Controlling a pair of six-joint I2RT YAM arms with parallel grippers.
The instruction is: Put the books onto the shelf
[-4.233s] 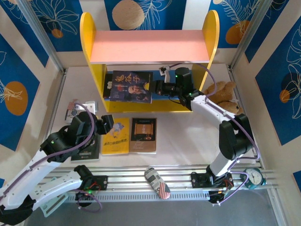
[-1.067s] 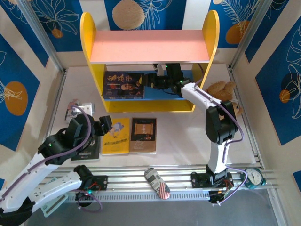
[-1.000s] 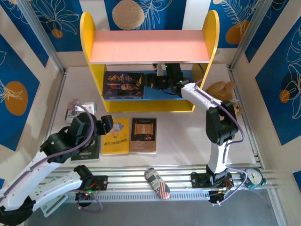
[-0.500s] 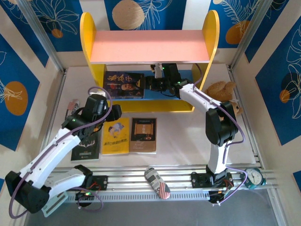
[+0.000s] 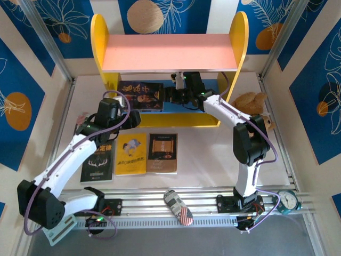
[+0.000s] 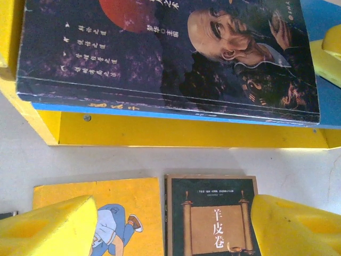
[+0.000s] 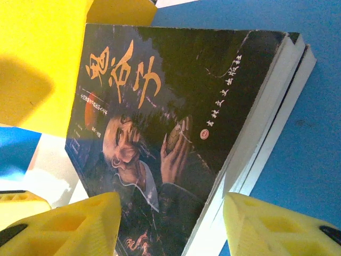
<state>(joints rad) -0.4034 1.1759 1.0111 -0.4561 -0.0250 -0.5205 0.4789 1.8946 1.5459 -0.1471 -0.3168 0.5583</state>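
The shelf (image 5: 101, 64) has yellow sides, a pink top and a blue lower board (image 7: 298, 133). A dark blue book with a man's portrait (image 5: 139, 96) (image 6: 165, 53) (image 7: 160, 106) lies flat on that board, on top of another book whose page edge (image 7: 277, 122) shows. My right gripper (image 5: 167, 96) (image 7: 170, 229) is open, its fingers either side of the stack's right corner. On the table lie a black book (image 5: 97, 162), a yellow one (image 5: 131, 153) (image 6: 106, 208) and a brown-black one with an orange panel (image 5: 162, 153) (image 6: 218, 224). My left gripper (image 5: 131, 120) (image 6: 173, 226) hovers open above them, holding nothing.
A brown plush toy (image 5: 253, 104) sits right of the shelf. Small cards (image 5: 82, 118) lie at the left near my left arm. A patterned oval object (image 5: 178, 205) rests on the front rail and a round gauge (image 5: 287, 200) at its right end.
My left arm has swung forward from the near left, carrying its open gripper to the shelf's front over the yellow book's far edge. The right gripper has lowered and opened, and the shelved book has moved left to the shelf's left end.
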